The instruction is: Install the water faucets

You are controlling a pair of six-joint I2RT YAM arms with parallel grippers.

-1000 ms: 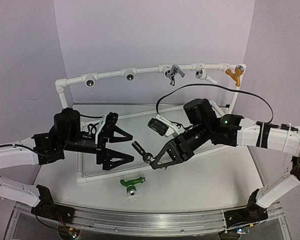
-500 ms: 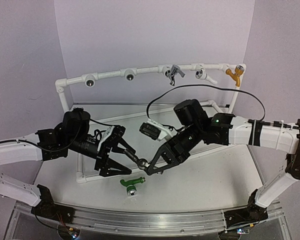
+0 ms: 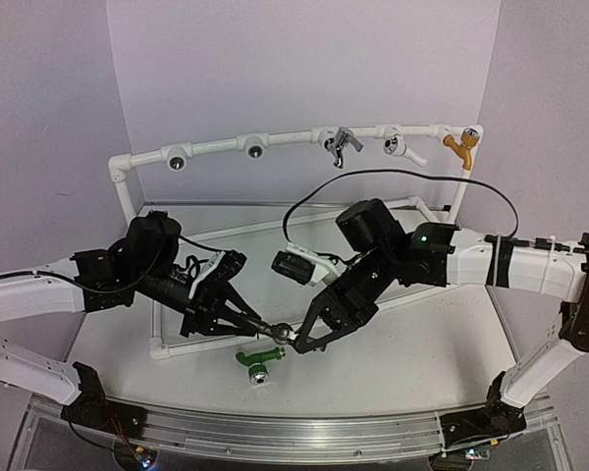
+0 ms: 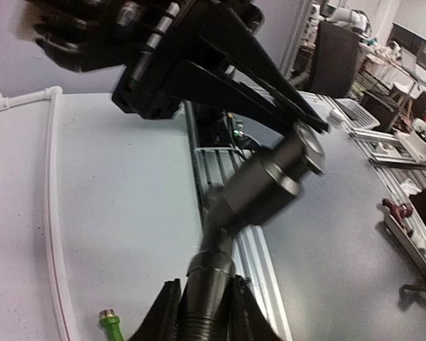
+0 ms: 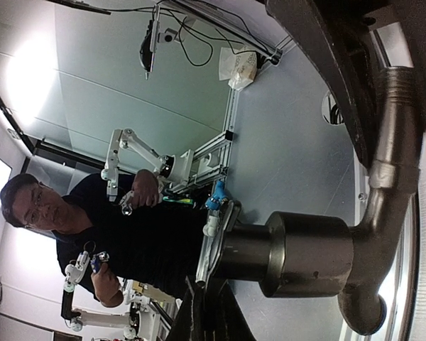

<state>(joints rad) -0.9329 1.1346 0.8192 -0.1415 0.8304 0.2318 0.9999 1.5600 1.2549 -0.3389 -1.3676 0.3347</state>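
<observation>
The dark faucet point(image 3: 275, 330) hangs in the air between both arms, just above the table's near middle. My left gripper point(image 3: 258, 326) is shut on its threaded end point(image 4: 207, 298), the two jaws pressed against its sides. My right gripper point(image 3: 296, 340) is shut on the thin lever handle point(image 5: 219, 238) at the other end of the dark body point(image 5: 309, 252). The green faucet point(image 3: 258, 359) lies on the table right below them, with its silver threaded end showing in the left wrist view point(image 4: 111, 323).
A white pipe rail point(image 3: 216, 147) runs across the back with two bare sockets point(image 3: 178, 162). A grey tap point(image 3: 341, 145), a white tap point(image 3: 403, 148) and an orange tap point(image 3: 459, 147) sit in it. A low white pipe frame point(image 3: 157, 345) lies on the table.
Both arms have come together at the middle. My left gripper, wide open a second ago, has shut on the threaded end of the dark faucet that my right gripper holds.
</observation>
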